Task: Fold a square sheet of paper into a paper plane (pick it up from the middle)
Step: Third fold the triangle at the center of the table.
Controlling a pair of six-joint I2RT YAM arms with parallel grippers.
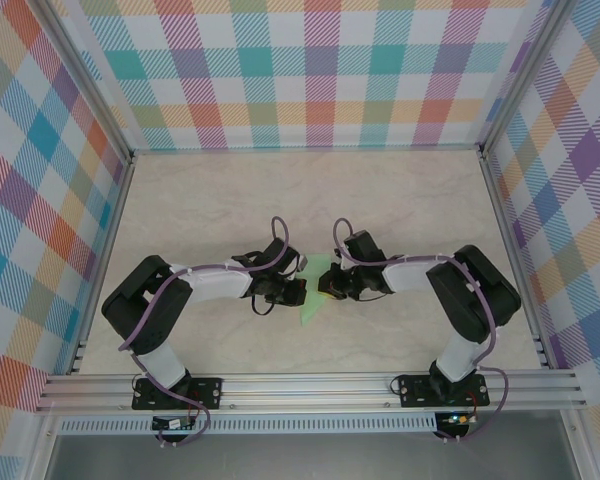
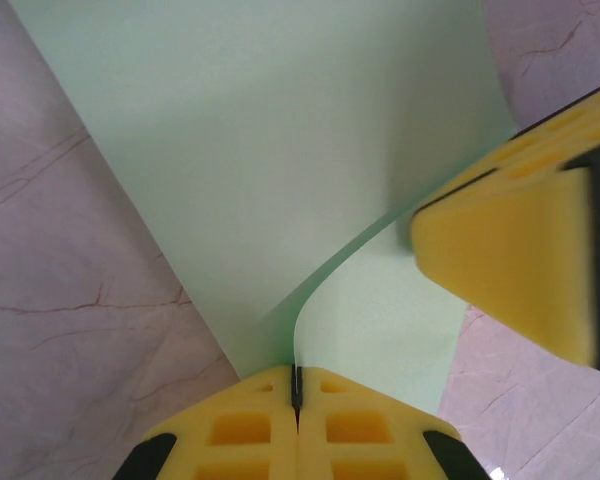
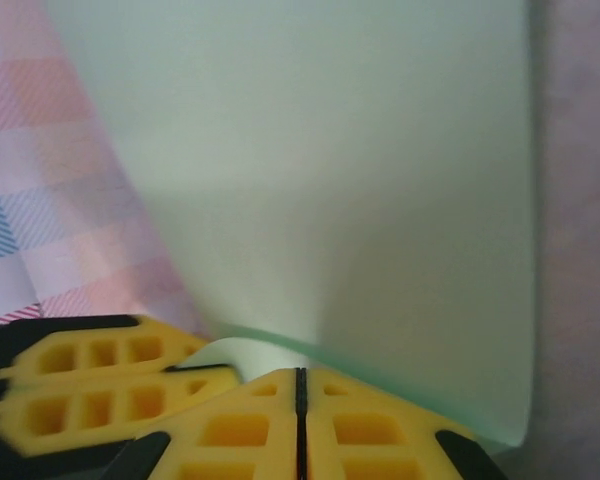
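Note:
The square sheet of paper [image 1: 316, 292], pale mint green and partly folded, lies between and under my two grippers at the table's near middle. My left gripper [image 1: 294, 291] is shut on one raised edge of the paper [image 2: 280, 170]; the edge runs straight into the slit between the yellow fingers [image 2: 242, 425]. That raised layer curves across to my right gripper [image 1: 332, 287], whose yellow finger [image 2: 510, 250] meets it. In the right wrist view the right gripper [image 3: 300, 372] is shut, with the paper [image 3: 380, 200] rising from its tips. A paper plane is out of view.
The marble-look tabletop [image 1: 310, 190] stretches back to checked walls [image 1: 310, 70]. Aluminium rails [image 1: 310, 385] run along the near edge by the arm bases. The left gripper's fingers [image 3: 80, 385] sit close to the right gripper.

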